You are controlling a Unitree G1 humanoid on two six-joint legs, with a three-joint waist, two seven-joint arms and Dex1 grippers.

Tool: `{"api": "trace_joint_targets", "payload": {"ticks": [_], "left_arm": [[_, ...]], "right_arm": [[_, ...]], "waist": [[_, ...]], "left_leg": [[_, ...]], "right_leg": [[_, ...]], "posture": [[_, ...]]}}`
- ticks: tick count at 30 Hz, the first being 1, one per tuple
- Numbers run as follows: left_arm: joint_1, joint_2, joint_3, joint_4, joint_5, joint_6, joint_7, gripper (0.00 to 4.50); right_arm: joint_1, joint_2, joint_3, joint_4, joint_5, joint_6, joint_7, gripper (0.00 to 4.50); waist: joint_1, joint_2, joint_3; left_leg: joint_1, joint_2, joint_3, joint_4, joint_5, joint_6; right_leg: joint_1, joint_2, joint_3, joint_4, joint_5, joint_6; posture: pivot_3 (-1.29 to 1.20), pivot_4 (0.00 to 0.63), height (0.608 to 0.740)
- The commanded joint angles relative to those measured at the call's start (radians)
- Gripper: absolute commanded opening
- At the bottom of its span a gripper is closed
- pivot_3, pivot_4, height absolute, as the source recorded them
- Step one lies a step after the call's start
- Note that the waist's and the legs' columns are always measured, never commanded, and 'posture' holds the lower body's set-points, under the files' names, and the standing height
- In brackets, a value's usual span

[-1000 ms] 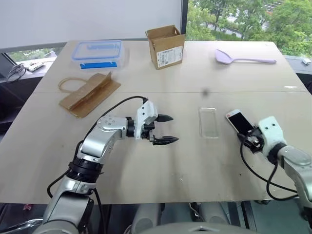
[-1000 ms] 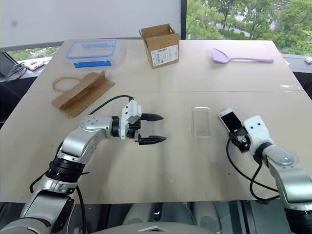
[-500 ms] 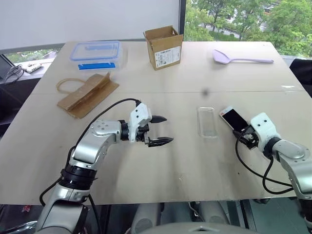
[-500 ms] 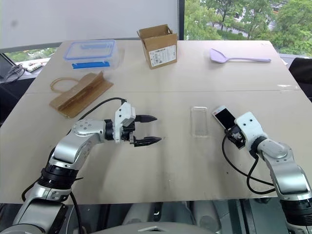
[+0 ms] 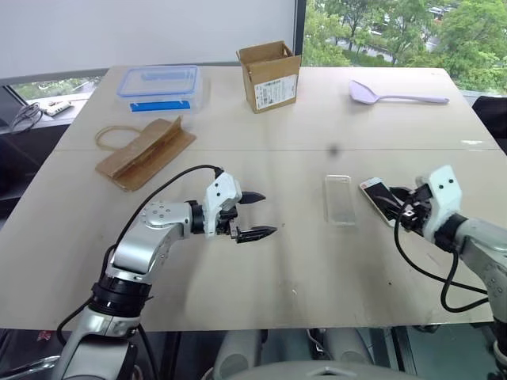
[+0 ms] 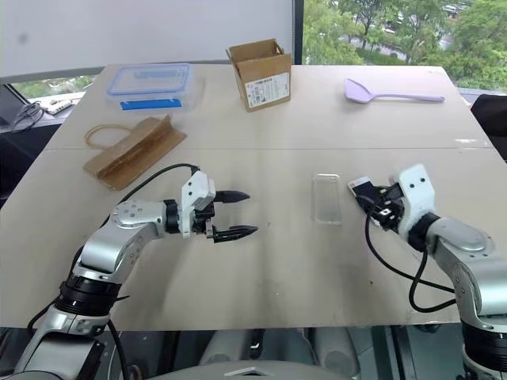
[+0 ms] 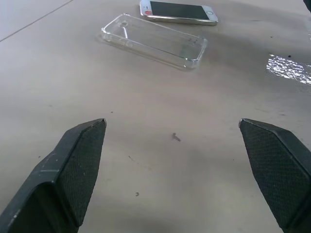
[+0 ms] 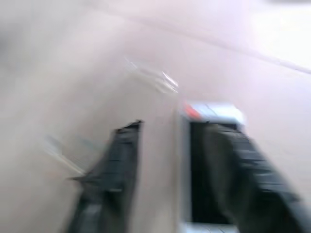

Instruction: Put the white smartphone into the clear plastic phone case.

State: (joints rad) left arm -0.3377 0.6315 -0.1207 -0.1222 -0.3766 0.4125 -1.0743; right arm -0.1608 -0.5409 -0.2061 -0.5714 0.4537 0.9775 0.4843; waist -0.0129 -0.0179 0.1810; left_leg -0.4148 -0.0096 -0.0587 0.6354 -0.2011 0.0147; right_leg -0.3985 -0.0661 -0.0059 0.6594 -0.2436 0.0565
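Glossy clear plastic phone case [image 7: 154, 40] on the matt, smooth table [image 7: 146, 160]

- An office or lab-type test room is suggested, not a home.
- A wide, pale table [image 5: 238, 277], made of two tops joined along a seam, is seen in front of a plain white wall panel [image 5: 142, 32].
- A large window [image 5: 396, 32] is set beyond the far right corner, and treetops are seen through it from above, so an upper floor is indicated.
- Unrelated props are scattered along the far edge: a blue-lidded box [image 5: 158, 85], a cardboard box [image 5: 270, 76], a paper bag [image 5: 144, 152], a lilac spatula [image 5: 396, 95].
- Cables and small electronics [image 5: 40, 111] are seen on a side surface past the far left corner.
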Motion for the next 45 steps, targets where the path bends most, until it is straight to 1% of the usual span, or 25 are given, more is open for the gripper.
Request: {"api": "trace_joint_targets", "payload": {"ticks": [1,4,7,8,14,17,18,23,25,29,31,33,36,38,40,43,45], "left_arm": [[0.002,0.010,0.029,-0.045,-0.016,0.002,0.008,4.50],[0.016,0.019,0.039,-0.054,-0.017,-0.001,0.012,4.50],[0.039,0.027,0.049,-0.062,-0.015,-0.010,0.013,4.50],[0.046,0.029,0.052,-0.066,-0.014,-0.013,0.014,4.50],[0.079,0.035,0.068,-0.097,-0.027,-0.005,0.018,4.50],[0.088,0.038,0.074,-0.123,-0.052,0.016,0.012,4.50],[0.090,0.038,0.077,-0.130,-0.060,0.019,0.009,4.50],[0.100,0.051,0.100,-0.204,-0.096,0.070,0.034,4.50],[0.102,0.056,0.113,-0.233,-0.111,0.094,0.048,4.50],[0.101,0.058,0.137,-0.274,-0.143,0.137,0.080,4.50],[0.104,0.062,0.143,-0.284,-0.152,0.148,0.087,4.50],[0.109,0.068,0.148,-0.289,-0.157,0.154,0.092,4.50],[0.123,0.079,0.165,-0.299,-0.162,0.164,0.107,4.50],[0.133,0.088,0.172,-0.304,-0.159,0.164,0.112,4.50],[0.153,0.095,0.178,-0.315,-0.152,0.162,0.122,4.50],[0.184,0.104,0.187,-0.330,-0.146,0.162,0.136,4.50],[0.194,0.109,0.188,-0.331,-0.141,0.156,0.138,4.50]], "right_arm": [[-0.036,0.017,0.077,0.010,-0.022,0.025,-0.052,1.19],[-0.076,0.047,0.137,0.077,-0.061,0.022,-0.099,1.19],[-0.090,0.051,0.171,0.122,-0.092,0.010,-0.119,1.19],[-0.090,0.050,0.179,0.128,-0.097,0.009,-0.120,1.19],[-0.083,0.051,0.213,0.160,-0.126,0.006,-0.123,1.19],[-0.087,0.056,0.224,0.179,-0.132,0.001,-0.118,0.42],[-0.089,0.057,0.228,0.185,-0.132,-0.001,-0.112,0.05],[-0.108,0.027,0.268,0.220,-0.149,-0.053,-0.058,0.05],[-0.121,0.010,0.288,0.228,-0.157,-0.115,-0.014,0.05],[-0.194,-0.058,0.419,0.260,-0.206,-0.372,0.207,0.05],[-0.235,-0.061,0.469,0.300,-0.230,-0.451,0.270,0.05],[-0.297,-0.039,0.523,0.367,-0.259,-0.514,0.322,0.05],[-0.428,0.051,0.614,0.537,-0.341,-0.638,0.357,0.05],[-0.492,0.093,0.666,0.644,-0.402,-0.749,0.386,0.05],[-0.563,0.152,0.724,0.783,-0.474,-0.910,0.397,0.05],[-0.628,0.212,0.785,0.957,-0.554,-1.098,0.422,0.05],[-0.648,0.227,0.797,1.033,-0.572,-1.171,0.456,0.05]], "waist": [[0.001,0.000,0.000],[0.001,0.000,0.000],[0.001,0.000,0.000],[0.002,0.000,0.000],[0.001,0.000,0.000],[0.000,0.000,0.000],[0.000,0.000,0.000],[-0.003,0.000,0.000],[-0.004,0.000,0.000],[-0.006,0.001,0.000],[-0.007,0.001,0.001],[-0.006,0.001,0.001],[-0.010,0.000,0.001],[-0.007,0.000,0.001],[-0.007,0.000,0.001],[-0.007,0.001,0.001],[-0.001,0.001,0.001]], "left_leg": [[0.000,0.000,0.000,0.000,0.000,0.000],[-0.001,-0.001,0.000,0.000,0.000,0.000],[-0.001,-0.002,0.000,0.000,0.000,0.000],[-0.001,-0.003,0.000,0.000,0.000,0.000],[-0.001,-0.003,0.000,-0.001,0.000,0.000],[-0.001,-0.003,0.000,-0.001,0.000,0.000],[-0.001,-0.003,0.000,-0.001,0.000,0.000],[0.000,-0.003,0.000,-0.001,0.000,0.000],[0.000,-0.002,0.000,-0.001,0.000,0.000],[0.000,-0.002,0.001,-0.001,0.000,0.000],[0.000,-0.002,0.000,-0.001,0.000,0.000],[0.000,-0.002,0.000,-0.001,0.000,0.000],[0.000,-0.002,0.000,-0.001,0.000,0.000],[0.000,-0.002,0.000,-0.001,0.000,0.000],[0.000,-0.002,0.000,-0.001,0.000,0.000],[-0.001,-0.003,0.000,-0.001,0.000,0.000],[-0.001,-0.003,0.000,-0.002,0.000,-0.001]], "right_leg": [[0.000,0.000,0.000,0.000,0.000,-0.002],[0.000,-0.001,0.000,0.000,0.000,-0.006],[0.000,-0.002,0.000,-0.001,0.000,-0.005],[0.000,-0.002,0.000,-0.001,0.002,-0.003],[-0.001,-0.003,0.000,-0.001,0.002,-0.003],[0.000,-0.003,0.000,-0.001,0.002,-0.003],[0.000,-0.003,0.000,-0.001,0.002,-0.003],[0.000,-0.002,0.000,-0.001,0.002,-0.003],[0.000,-0.002,0.000,0.000,0.001,-0.002],[0.000,-0.002,0.000,0.000,0.000,0.000],[-0.001,-0.001,0.000,0.000,0.000,0.001],[-0.001,-0.001,0.000,0.000,0.000,0.001],[0.000,-0.001,0.000,-0.001,0.000,0.000],[-0.001,-0.001,0.000,0.000,0.002,-0.003],[-0.001,0.000,0.000,0.000,0.002,-0.003],[-0.002,-0.001,0.000,-0.001,0.002,-0.003],[-0.002,-0.001,0.000,-0.001,0.002,-0.003]], "posture": [[0.00,0.150,0.740],[0.00,0.150,0.740],[0.00,0.150,0.740],[0.00,0.150,0.740],[0.00,0.150,0.740],[0.00,0.150,0.740],[0.00,0.150,0.740],[0.00,0.150,0.740],[0.00,0.150,0.740],[0.00,0.150,0.740],[0.00,0.150,0.740],[0.00,0.150,0.740],[0.00,0.150,0.740],[0.00,0.150,0.740],[0.00,0.150,0.740],[0.00,0.150,0.740],[0.00,0.150,0.740]]}}
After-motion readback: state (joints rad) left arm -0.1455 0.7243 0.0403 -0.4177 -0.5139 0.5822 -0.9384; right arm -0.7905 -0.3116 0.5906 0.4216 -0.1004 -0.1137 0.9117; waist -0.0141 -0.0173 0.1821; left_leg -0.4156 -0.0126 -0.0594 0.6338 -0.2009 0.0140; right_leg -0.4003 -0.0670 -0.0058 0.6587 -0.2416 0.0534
